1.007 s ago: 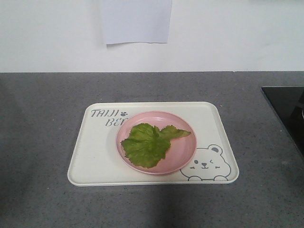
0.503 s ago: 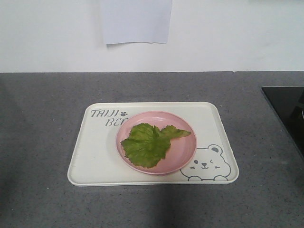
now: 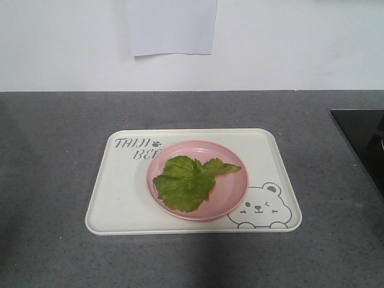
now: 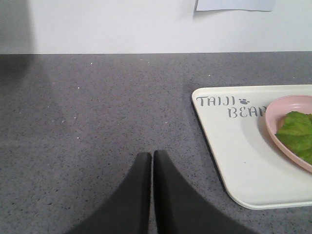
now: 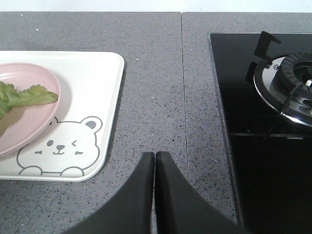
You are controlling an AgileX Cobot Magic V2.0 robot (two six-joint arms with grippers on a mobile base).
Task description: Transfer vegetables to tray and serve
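The vegetables, a crinkled green lettuce leaf point(image 3: 191, 180), lie on a round pink plate point(image 3: 235, 192) that stands on the cream tray point(image 3: 123, 204) in the front view. The left wrist view shows the tray point(image 4: 234, 146) and the leaf point(image 4: 297, 134) at its right edge, with my left gripper point(image 4: 151, 155) shut and empty over bare counter to the tray's left. The right wrist view shows the tray's bear corner point(image 5: 102, 97), plate point(image 5: 34, 78) and leaf tip point(image 5: 29, 93). My right gripper point(image 5: 155, 155) is shut and empty over the counter to the tray's right.
A grey speckled counter point(image 3: 54, 150) runs back to a white wall with a paper sheet point(image 3: 172, 27) on it. A black glass hob point(image 5: 263, 146) with a gas burner point(image 5: 292, 78) lies right of the tray, beyond a counter seam point(image 5: 184, 97).
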